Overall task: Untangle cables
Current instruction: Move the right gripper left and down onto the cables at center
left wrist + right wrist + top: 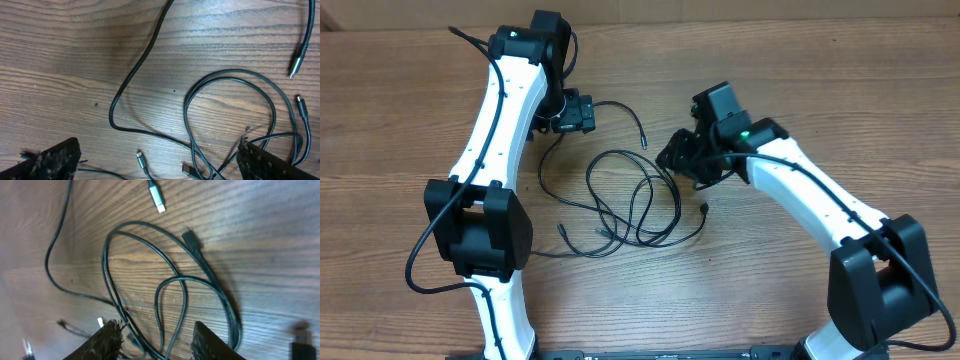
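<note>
Cables (636,203) lie in one loose tangle on the wooden table (800,70), between the two grippers. Several loops cross one another and the plug ends are scattered round the edge. The right gripper (157,342) hangs low over the heap, its fingers (107,341) partly spread. A few strands run along the table through the gap between them, and none looks pinched. A silvery plug (156,199) lies well ahead of those fingertips, clear of the loops. The left gripper (160,167) has its fingers (50,161) spread wide and holds nothing. One long bend of cord sweeps ahead of them, and the crossing loops lie close by one finger.

The step in hand looks like choosing a first strand to draw out, since nothing seems separated yet. The next move probably calls for closing on a single cord rather than the bundle, best near a free plug end. That cord would then be drawn away from the crossings while the other gripper steadies the rest.
</note>
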Motion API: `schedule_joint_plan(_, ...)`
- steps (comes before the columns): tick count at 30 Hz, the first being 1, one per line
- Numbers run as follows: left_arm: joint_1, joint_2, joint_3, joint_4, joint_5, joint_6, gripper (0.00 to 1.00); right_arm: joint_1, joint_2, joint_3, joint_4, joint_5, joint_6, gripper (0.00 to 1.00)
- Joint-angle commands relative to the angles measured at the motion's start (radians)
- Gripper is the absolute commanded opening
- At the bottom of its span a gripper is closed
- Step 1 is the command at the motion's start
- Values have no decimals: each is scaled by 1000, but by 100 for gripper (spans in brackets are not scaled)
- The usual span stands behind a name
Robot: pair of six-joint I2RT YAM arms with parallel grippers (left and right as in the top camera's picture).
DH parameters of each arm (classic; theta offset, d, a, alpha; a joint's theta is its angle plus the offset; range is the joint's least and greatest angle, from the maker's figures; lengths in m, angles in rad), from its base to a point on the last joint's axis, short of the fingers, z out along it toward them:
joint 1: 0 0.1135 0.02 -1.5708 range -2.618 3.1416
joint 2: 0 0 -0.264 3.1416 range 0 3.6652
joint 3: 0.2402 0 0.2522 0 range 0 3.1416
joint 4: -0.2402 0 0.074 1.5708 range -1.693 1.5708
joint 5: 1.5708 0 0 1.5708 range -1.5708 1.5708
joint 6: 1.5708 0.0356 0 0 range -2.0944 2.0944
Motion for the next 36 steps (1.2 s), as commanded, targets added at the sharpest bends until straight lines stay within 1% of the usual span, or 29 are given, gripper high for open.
schedule_joint_plan(1,-2,12,-3,1,-10,-13,99,57,37,-47,42,79,138,45)
schedule_joint_plan(5,-2,13,-3,0,-10,-13,100,129,63,-76,162,89,153,45)
schedule_joint_plan(8,-2,12,-3,0,-10,-13,100,167,70,-79,173,152,153,37)
schedule_joint_plan(9,-2,12,-3,0,-10,-13,100,178,72,-80,174,175,153,36)
schedule_joint_plan(12,-2,12,-3,0,-10,-13,100,216,81,-82,187,210,179,37)
schedule_joint_plan(16,-2,12,-3,1,-10,-13,100,276,84,-82,175,211,156,39)
schedule_joint_plan(19,-2,12,-3,1,-10,-13,100,312,84,-82,119,202,35,42)
schedule_joint_plan(22,-2,12,-3,1,-10,-13,100,332,84,-82,77,118,-49,43)
schedule_joint_plan(23,-2,13,-3,1,-10,-13,99,338,84,-82,56,122,-71,45)
schedule_joint_plan(25,-2,12,-3,0,-10,-13,100,339,84,-82,57,152,-71,48)
schedule_joint_plan(26,-2,12,-3,1,-10,-13,100,339,84,-82,61,192,-79,50)
schedule_joint_plan(28,-2,12,-3,0,-10,-13,99,339,84,-82,66,229,-105,51)
schedule_joint_plan(31,-2,13,-3,0,-10,-13,99,336,84,-82,82,220,-154,50)
schedule_joint_plan(34,-2,12,-3,1,-10,-13,100,336,84,-81,78,122,-283,49)
schedule_joint_plan(36,-2,12,-3,1,-10,-13,100,329,84,-68,63,63,-383,45)
